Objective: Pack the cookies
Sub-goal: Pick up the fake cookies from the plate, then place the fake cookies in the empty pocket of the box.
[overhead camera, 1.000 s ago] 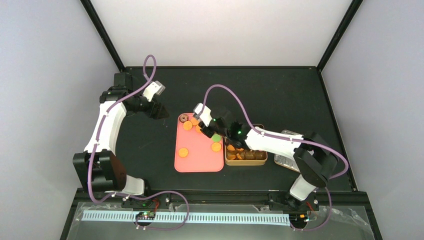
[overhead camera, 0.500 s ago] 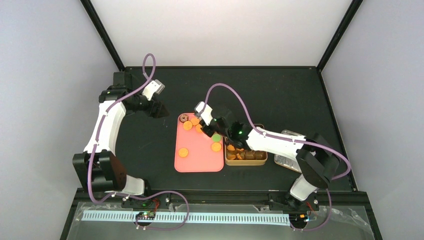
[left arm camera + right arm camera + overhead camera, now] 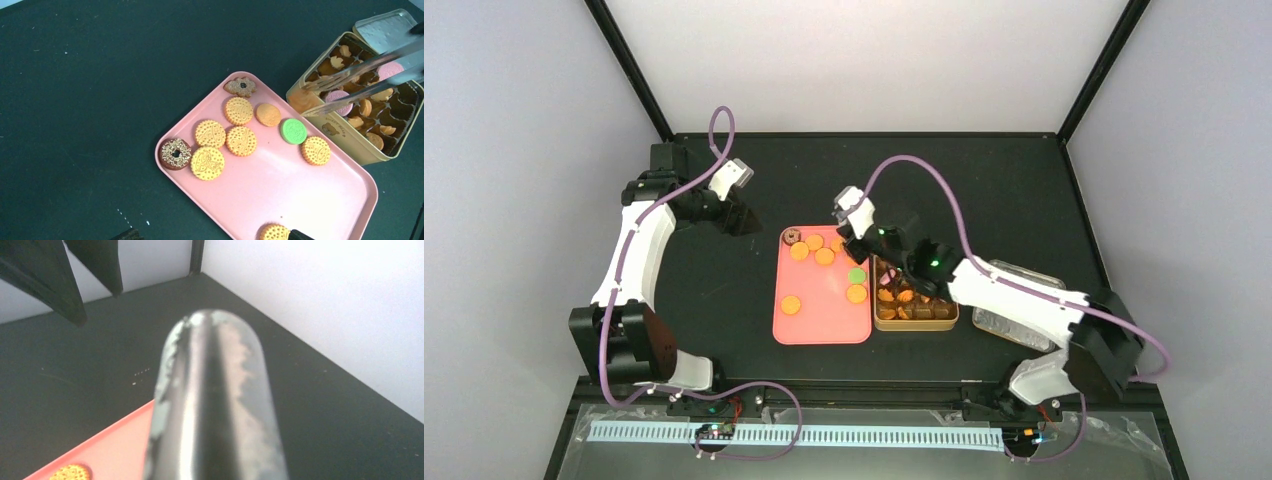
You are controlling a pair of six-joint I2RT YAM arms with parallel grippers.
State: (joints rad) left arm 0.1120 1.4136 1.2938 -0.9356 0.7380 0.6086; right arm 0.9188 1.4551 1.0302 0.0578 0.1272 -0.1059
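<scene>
One black counter (image 3: 984,190) carries everything. Two arms are bolted at its 6 o'clock edge. The left arm (image 3: 634,255) is bent toward 10 o'clock of the tray, and the right arm (image 3: 1014,290) is stretched from 4 o'clock across the tin.

One pink tray (image 3: 824,322) is laid at the middle. One gold tin (image 3: 340,142) is set just beside it at 3 o'clock. One silver lid (image 3: 387,30) is laid at 3 o'clock of the tin; it is partly covered by the right arm from above and cut off at the edge of the left wrist view.

The left hand (image 3: 744,222) is held with its fingers wide apart and nothing between them. The right hand (image 3: 97,306) is clamped on one pair of metal tongs (image 3: 370,62). The grip itself is not clearly shown, since the tongs' blurred rounded end fills the lower middle of the right wrist view.

Ten cookies (image 3: 241,141) are counted on the tray:
- **By colour:** seven are orange or yellow, one is green (image 3: 293,131), and two are dark brown (image 3: 175,152).
- **By place:** seven are gathered at the 12 o'clock end, two lie along the 3 o'clock edge, and one lies toward 8 o'clock, cut off in the left wrist view.

Two pink ones (image 3: 336,95) are seen in the tin. The orange pieces in its compartments are too shadowed to be counted. One orange blur sits between the tong tips at the tin's corner, and whether it is gripped cannot be told.
</scene>
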